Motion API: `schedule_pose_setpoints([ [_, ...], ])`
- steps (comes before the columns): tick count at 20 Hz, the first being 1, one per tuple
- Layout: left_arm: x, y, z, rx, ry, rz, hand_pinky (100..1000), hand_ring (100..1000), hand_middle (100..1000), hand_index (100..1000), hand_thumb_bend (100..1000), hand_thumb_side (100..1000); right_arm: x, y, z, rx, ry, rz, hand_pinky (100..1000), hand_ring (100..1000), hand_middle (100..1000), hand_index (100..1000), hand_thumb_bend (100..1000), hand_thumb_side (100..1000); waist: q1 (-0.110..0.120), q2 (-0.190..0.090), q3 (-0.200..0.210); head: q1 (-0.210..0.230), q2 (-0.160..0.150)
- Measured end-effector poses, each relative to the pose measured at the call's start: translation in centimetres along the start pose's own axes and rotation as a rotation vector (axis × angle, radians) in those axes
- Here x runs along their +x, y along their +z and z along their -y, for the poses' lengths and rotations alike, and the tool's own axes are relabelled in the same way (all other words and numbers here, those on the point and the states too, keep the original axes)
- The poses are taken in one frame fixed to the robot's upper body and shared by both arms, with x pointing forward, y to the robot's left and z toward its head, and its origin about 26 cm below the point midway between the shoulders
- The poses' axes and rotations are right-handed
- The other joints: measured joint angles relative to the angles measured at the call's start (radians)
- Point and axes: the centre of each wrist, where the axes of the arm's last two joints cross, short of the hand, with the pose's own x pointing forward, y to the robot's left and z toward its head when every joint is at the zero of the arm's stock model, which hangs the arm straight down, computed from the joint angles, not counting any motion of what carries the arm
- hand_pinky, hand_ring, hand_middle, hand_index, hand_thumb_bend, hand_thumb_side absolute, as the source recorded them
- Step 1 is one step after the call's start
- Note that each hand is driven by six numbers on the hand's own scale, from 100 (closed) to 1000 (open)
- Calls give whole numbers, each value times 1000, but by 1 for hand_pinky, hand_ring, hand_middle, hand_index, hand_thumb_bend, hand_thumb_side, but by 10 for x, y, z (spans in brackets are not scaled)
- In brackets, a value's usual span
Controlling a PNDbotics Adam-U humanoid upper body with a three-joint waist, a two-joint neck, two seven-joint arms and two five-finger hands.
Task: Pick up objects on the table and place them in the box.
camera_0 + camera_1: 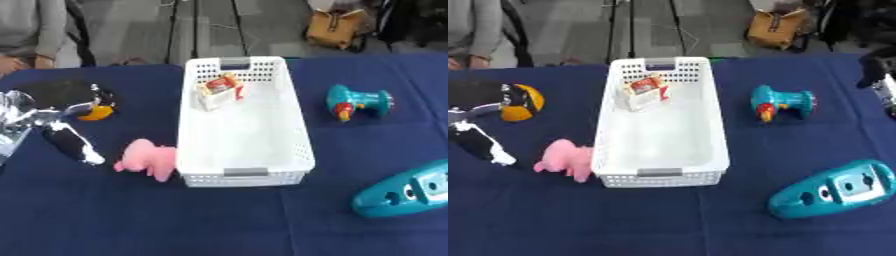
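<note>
— Reaching in from your left, your left hand [61,131] is hanging over the worktop [219,220] with fingers spread, holding nothing; the pink plush [147,159] is lying just beside it, touching the white box [244,176].
— And the risk?
— You're risking shoving the plush under the box wall, or nudging the box itself. The black-and-orange toy [516,103] is sitting close behind your wrist, too.
— My right hand?
— Your right hand [881,75] is barely showing at the edge; I cannot tell its fingers. One small carton [219,93] is lying inside the box already.
</note>
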Motion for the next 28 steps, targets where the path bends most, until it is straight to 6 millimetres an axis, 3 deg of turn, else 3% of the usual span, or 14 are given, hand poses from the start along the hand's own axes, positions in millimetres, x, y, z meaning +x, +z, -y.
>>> schedule_pose_setpoints([
  [9, 2, -41, 4, -21, -9, 42, 817, 777, 710, 790, 861, 440, 0, 0, -1, 6, -1, 0, 548, 481, 611, 843, 363, 571, 0, 0, -8, 0, 0],
  [20, 9, -66, 14, -90, -51, 84, 833, 784, 692, 776, 873, 429, -1, 0, -2, 10, -4, -2, 548, 481, 611, 843, 365, 572, -4, -5, -17, -1, -1],
  [28, 7, -77, 36, -169, -17, 97, 790, 773, 686, 772, 856, 439, -1, 0, -2, 13, -7, -3, 548, 480, 611, 844, 366, 572, -5, -5, -19, -2, -5],
])
